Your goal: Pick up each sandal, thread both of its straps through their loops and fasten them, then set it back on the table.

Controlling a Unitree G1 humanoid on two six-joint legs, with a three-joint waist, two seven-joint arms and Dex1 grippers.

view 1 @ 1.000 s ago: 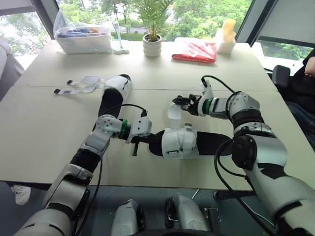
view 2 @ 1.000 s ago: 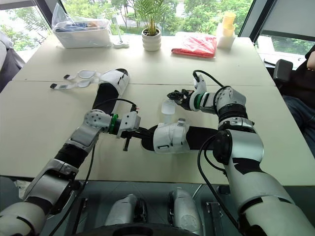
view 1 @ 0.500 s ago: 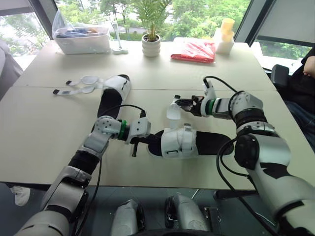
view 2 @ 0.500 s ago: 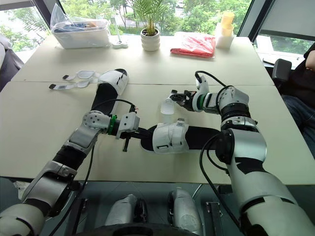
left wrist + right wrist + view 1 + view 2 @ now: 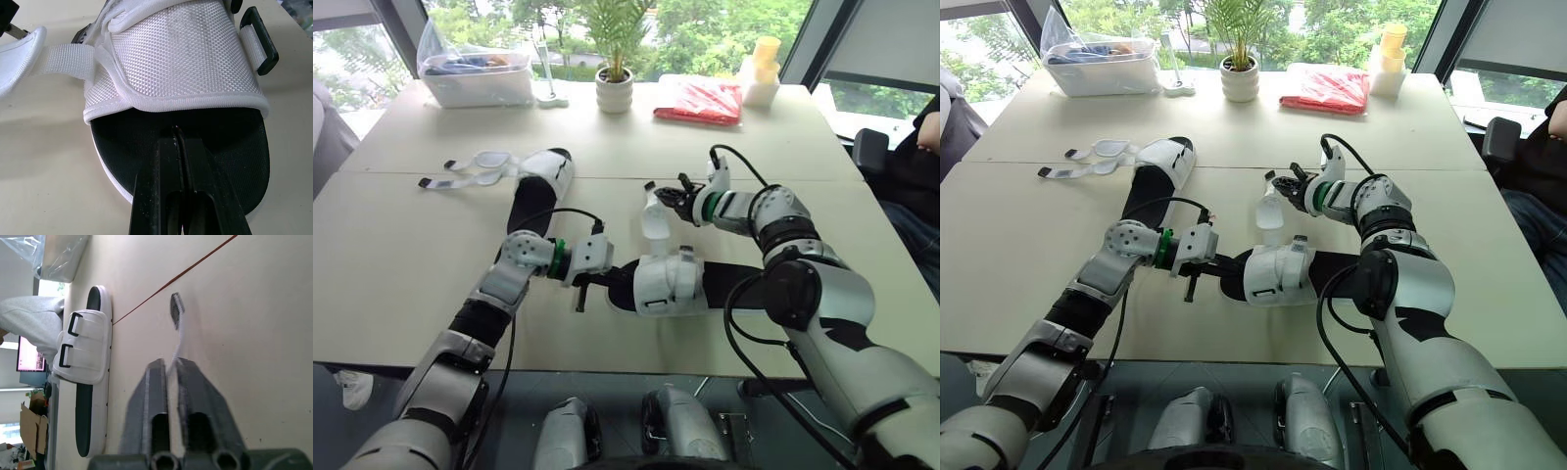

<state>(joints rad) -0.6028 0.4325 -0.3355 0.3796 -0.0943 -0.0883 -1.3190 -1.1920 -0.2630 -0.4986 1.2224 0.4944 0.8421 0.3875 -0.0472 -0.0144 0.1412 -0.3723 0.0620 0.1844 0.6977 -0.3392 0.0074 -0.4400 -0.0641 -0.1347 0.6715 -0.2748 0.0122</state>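
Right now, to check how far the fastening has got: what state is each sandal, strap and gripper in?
near sandal: flat on the table, not yet fastened.
loose strap: unthreaded, lifted off its loop.
far sandal: on the table, both straps open, spread flat.
left gripper: shut, tips on the near sandal's footbed.
right gripper: shut on the loose strap.

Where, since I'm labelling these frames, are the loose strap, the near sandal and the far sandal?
loose strap (image 5: 653, 219), left eye view, its white padded middle.
near sandal (image 5: 668, 284), left eye view, its white upper.
far sandal (image 5: 548, 174), left eye view, its white upper.
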